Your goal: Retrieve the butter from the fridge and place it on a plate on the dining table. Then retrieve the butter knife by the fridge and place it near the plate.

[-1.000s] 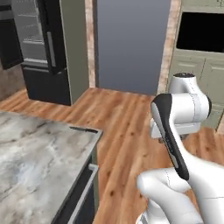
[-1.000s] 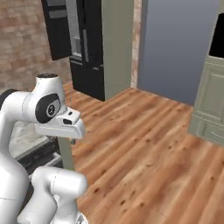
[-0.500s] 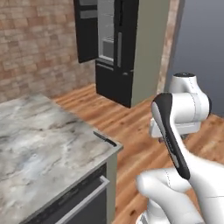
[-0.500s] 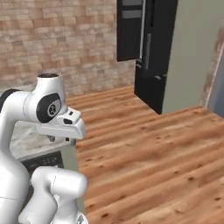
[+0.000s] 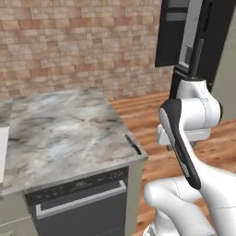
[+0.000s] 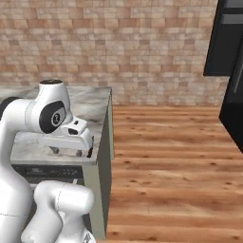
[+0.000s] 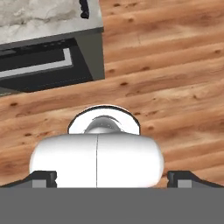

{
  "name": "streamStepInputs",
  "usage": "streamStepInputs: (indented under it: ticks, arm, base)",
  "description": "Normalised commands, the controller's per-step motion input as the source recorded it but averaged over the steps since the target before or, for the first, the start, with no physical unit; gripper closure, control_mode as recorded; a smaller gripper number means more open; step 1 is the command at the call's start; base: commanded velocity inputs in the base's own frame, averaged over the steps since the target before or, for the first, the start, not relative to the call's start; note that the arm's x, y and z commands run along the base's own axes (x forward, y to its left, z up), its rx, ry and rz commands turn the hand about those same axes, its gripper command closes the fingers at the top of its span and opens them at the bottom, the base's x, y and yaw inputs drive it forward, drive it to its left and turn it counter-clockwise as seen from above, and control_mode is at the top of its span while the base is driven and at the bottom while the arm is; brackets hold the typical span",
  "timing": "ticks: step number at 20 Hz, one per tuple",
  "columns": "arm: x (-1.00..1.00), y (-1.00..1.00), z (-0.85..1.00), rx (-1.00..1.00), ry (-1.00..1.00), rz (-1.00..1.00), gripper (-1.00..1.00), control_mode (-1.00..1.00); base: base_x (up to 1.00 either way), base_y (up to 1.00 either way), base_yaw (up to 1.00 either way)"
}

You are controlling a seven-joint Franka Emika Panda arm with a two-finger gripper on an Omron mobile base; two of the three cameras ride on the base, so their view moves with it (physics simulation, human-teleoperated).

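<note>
Lying flat at the marbled dining table's (image 5: 64, 133) corner nearest the fridge (image 5: 196, 41), the butter knife (image 5: 133, 144) runs its slim dark length along that short edge, one end just at the table's front rim. From the hand view the knife (image 7: 84, 8) sits at the stone corner above a dark appliance front (image 7: 43, 61). The arm is folded upright beside that corner, hand aimed down at the wood floor (image 6: 171, 156); the gripper is open.

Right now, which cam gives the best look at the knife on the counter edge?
Left base view: the knife lies whole along the stone counter's right edge, unblocked. In the right base view only its dark end peeks past the arm. The hand view catches one end at the frame's top.
</note>
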Motion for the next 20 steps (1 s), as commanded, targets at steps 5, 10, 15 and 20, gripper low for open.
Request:
streamStepInputs:
  ticks: [5, 10, 15, 20]
  arm:
    - [0.0, 0.0, 0.0, 0.0, 0.0, 0.0, -1.0, 1.0]
    - [0.0, 0.0, 0.0, 0.0, 0.0, 0.0, -1.0, 1.0]
    - [0.0, 0.0, 0.0, 0.0, 0.0, 0.0, -1.0, 1.0]
    - [0.0, 0.0, 0.0, 0.0, 0.0, 0.0, -1.0, 1.0]
  base:
    - [0.23, -0.27, 0.2]
    - [0.2, 0.35, 0.0]
    - [0.36, 0.5, 0.0]
    - [0.15, 0.22, 0.0]
